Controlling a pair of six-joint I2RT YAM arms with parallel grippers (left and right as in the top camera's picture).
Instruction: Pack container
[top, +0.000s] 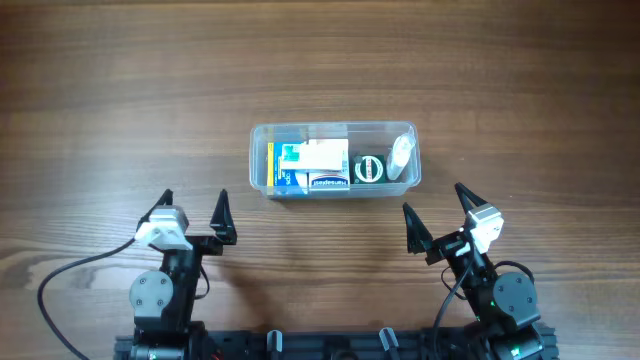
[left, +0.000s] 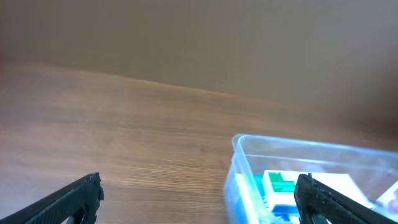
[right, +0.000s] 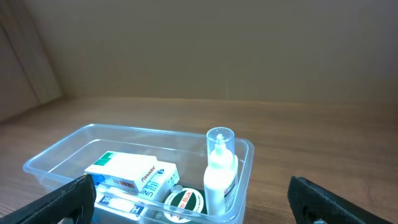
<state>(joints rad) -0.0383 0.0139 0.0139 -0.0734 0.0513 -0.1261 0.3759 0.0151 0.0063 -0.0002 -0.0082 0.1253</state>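
The work surface is a table (top: 120, 90) of brown wood, its grain running left to right in the overhead view. In the wrist views it ends at a plain beige wall (right: 217, 43). At the far left of the right wrist view, slanted lines cross that wall; I cannot tell what they are.

The container (top: 256, 160) stands flat on the table, centred ahead of my two arms and apart from both. Inside it are a white box (top: 322, 155) toward the left, a round green tin (top: 371, 169) beside it, and a small white bottle (top: 401, 160) at the right end.

My left gripper (top: 194, 200) is spread wide, with nothing between its fingers. My right gripper (top: 434, 200) is likewise spread wide and holds nothing. Both are on the near side of the container. A black cable (top: 70, 270) trails left from my left arm.
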